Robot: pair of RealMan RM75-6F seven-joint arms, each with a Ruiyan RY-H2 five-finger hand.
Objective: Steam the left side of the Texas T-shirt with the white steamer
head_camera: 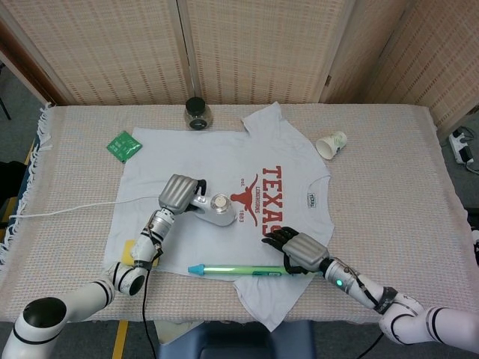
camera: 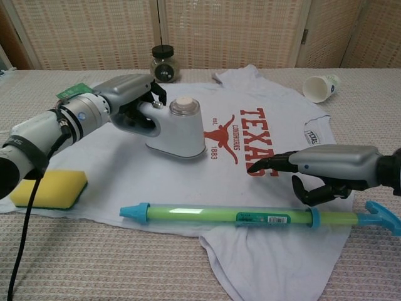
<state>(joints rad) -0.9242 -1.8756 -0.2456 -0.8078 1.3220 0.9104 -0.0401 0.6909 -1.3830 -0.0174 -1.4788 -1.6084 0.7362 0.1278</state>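
Texas T-shirt (head_camera: pixel 224 191) lay flat on the woven tablecloth (head_camera: pixel 389 164), collar toward the robot's right, red longhorn print facing up. White steamer (camera: pixel 178 128) stood on the shirt just left of the print, its round cap (head_camera: pixel 222 202) up, its base on or barely above the fabric; contact could not be confirmed. Left hand (camera: pixel 128 100) was wrapped around the steamer's handle, fingers closed on it. A white cord (head_camera: pixel 71 209) ran off from that side across the cloth toward the table's left edge.

Right hand (camera: pixel 332 166) hovered low over the shirt's collar side, holding nothing; its fingers stretched together toward the lettering, the thumb below the palm. Whether the fingertips touched the fabric was unclear.

A long green-and-blue tube toy (camera: pixel 250 216) lay across the shirt's near edge, just in front of the right hand, its blue handle end (camera: pixel 382 219) sticking out past it. Yellow sponge (camera: pixel 47 188) sat on the shirt's near left corner, partly hidden by the left arm in the head view.

Far side: dark-lidded glass jar (head_camera: pixel 197 114) stood at the shirt's upper hem. Green packet (head_camera: pixel 123 145) lay on the cloth to the left, overlapping the shirt's edge. Paper cup (head_camera: pixel 331 143) lay on its side to the right of the shirt. Wicker screen panels (head_camera: pixel 247 45) stood behind the table.
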